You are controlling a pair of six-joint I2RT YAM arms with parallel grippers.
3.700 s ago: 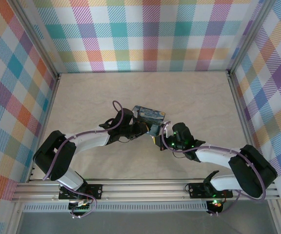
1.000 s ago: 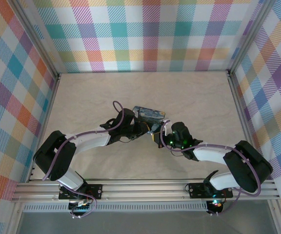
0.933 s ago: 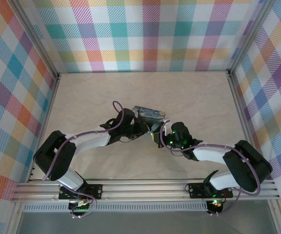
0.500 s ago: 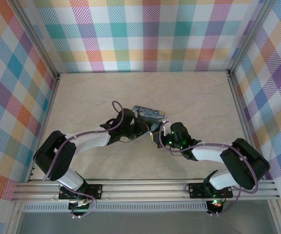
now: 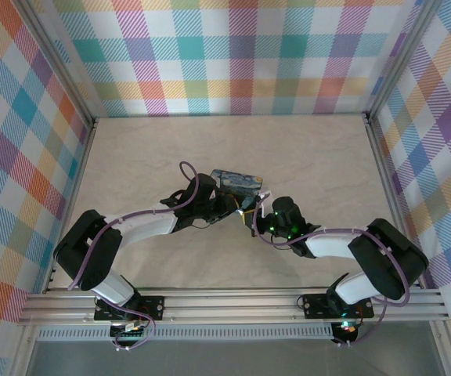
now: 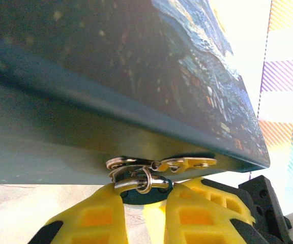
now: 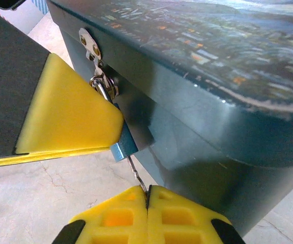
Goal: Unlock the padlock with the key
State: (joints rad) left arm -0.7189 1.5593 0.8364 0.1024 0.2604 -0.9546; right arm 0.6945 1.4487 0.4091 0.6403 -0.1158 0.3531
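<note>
Below the hasp (image 7: 88, 43) of the tin (image 7: 228, 101), the left gripper (image 6: 145, 213) clamps the padlock (image 7: 122, 148); the right gripper (image 7: 147, 203) pinches the inserted key (image 7: 136, 175), which needs turning next.

In the top view, the left arm (image 5: 131, 227) is reaching from the lower left toward the middle, elbow bent. The right arm (image 5: 343, 247) is bending in from the lower right. The left gripper (image 5: 230, 205) and right gripper (image 5: 249, 218) are sitting close together just below centre. In the right wrist view, the right fingers (image 7: 182, 218) are pressing together, pinching the key (image 7: 136, 175), while the left finger (image 7: 65, 112) is lying against the padlock (image 7: 121, 150). In the left wrist view, the left fingers are standing narrowly apart, clamping the padlock.
</note>
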